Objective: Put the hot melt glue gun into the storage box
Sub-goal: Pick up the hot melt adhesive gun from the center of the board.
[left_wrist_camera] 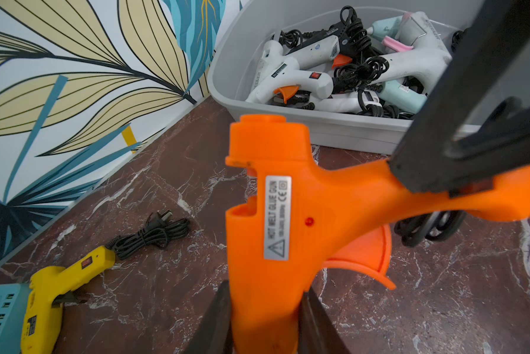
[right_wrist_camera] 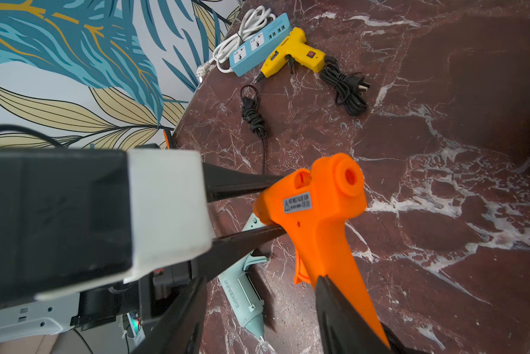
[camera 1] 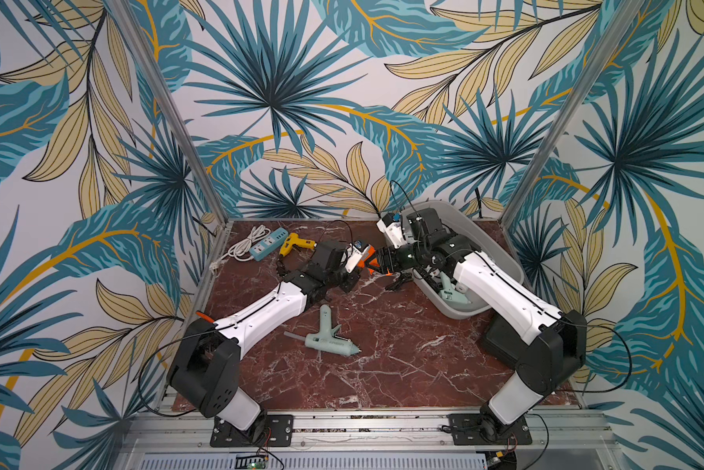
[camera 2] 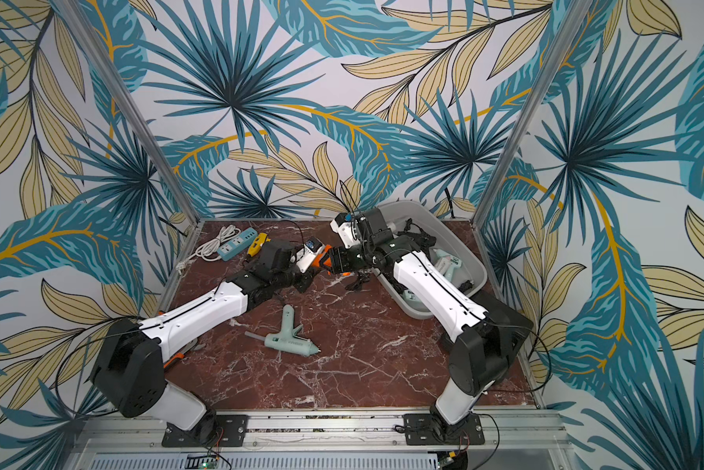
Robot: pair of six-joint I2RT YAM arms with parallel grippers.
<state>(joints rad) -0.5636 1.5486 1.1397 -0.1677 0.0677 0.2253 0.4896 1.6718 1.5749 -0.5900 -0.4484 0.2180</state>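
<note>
Orange hot melt glue gun point(left_wrist_camera: 315, 196) is gripped at barrel by L tool point(left_wrist_camera: 265, 292); handle is straddled by R tool point(right_wrist_camera: 260, 283), jaws part-open. Storage box point(left_wrist_camera: 303, 125) is sited beside R tool.

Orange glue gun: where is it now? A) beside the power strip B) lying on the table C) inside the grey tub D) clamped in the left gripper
D: in the left wrist view the left gripper pinches the orange glue gun by its body, short of the storage box.
</note>
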